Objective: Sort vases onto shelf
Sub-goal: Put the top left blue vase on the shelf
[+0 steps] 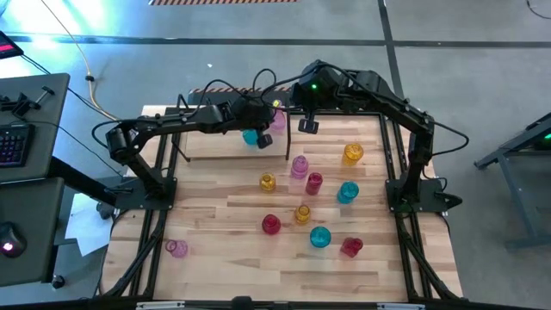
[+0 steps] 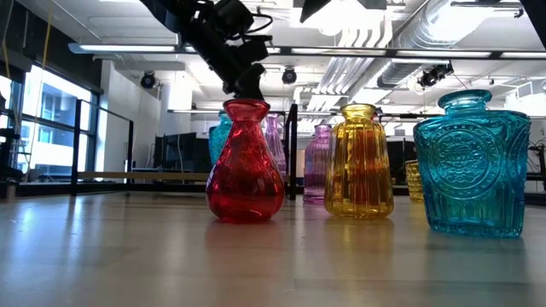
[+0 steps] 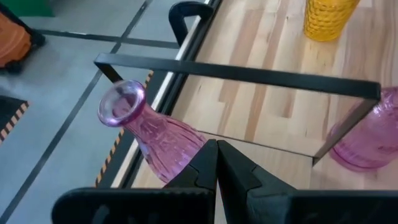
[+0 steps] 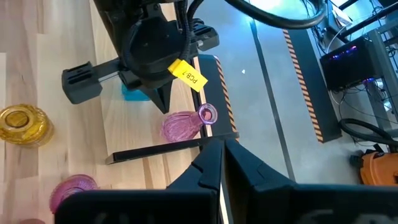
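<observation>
Both arms reach over the shelf (image 1: 225, 148) at the worktop's (image 1: 224, 258) far edge. Left gripper (image 3: 216, 163) fingers clenched, empty, just beside an upright pink vase (image 3: 149, 134) on the shelf. Right gripper (image 4: 224, 163) clenched, empty, above it. 9 or so vases (image 1: 319, 238) stand scattered mid-worktop

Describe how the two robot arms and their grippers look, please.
Both arms are matte black, of jointed segments with black cables looped along them. The left gripper has tapered black fingers and a yellow tag with printed letters. The right gripper is black too; a green light glows on that arm.
</observation>
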`<state>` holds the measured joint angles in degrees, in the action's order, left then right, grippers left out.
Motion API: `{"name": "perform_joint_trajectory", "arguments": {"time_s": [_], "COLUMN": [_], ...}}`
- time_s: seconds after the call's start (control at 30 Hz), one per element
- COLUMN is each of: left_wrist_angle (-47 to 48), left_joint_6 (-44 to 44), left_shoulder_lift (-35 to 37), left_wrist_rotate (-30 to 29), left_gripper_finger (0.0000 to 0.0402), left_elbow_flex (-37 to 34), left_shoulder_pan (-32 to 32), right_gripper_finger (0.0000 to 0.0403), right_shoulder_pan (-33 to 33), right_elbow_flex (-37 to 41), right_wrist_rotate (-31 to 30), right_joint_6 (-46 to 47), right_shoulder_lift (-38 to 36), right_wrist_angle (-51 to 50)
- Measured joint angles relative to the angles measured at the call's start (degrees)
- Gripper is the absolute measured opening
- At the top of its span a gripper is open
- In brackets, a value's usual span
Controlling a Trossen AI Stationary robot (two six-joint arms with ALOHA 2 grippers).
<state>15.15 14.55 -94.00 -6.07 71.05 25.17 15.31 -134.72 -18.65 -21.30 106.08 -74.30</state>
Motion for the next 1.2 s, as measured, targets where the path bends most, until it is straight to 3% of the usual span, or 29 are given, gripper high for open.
{"name": "perform_joint_trajectory", "arguments": {"time_s": [1.2], "left_wrist_angle": [12.6], "left_joint_6": [-4.0], "left_shoulder_lift": [0.0], "left_wrist_rotate": [-4.4], "left_gripper_finger": [0.0000], "left_elbow_flex": [0.0], "left_shoulder_pan": [0.4], "right_gripper_finger": [0.0000], "right_shoulder_pan": [0.0], "right_elbow_flex": [0.0], "right_wrist_rotate": [0.1], "right_joint_6": [-0.1], "right_shoulder_lift": [0.0], "right_wrist_angle": [0.4]}}
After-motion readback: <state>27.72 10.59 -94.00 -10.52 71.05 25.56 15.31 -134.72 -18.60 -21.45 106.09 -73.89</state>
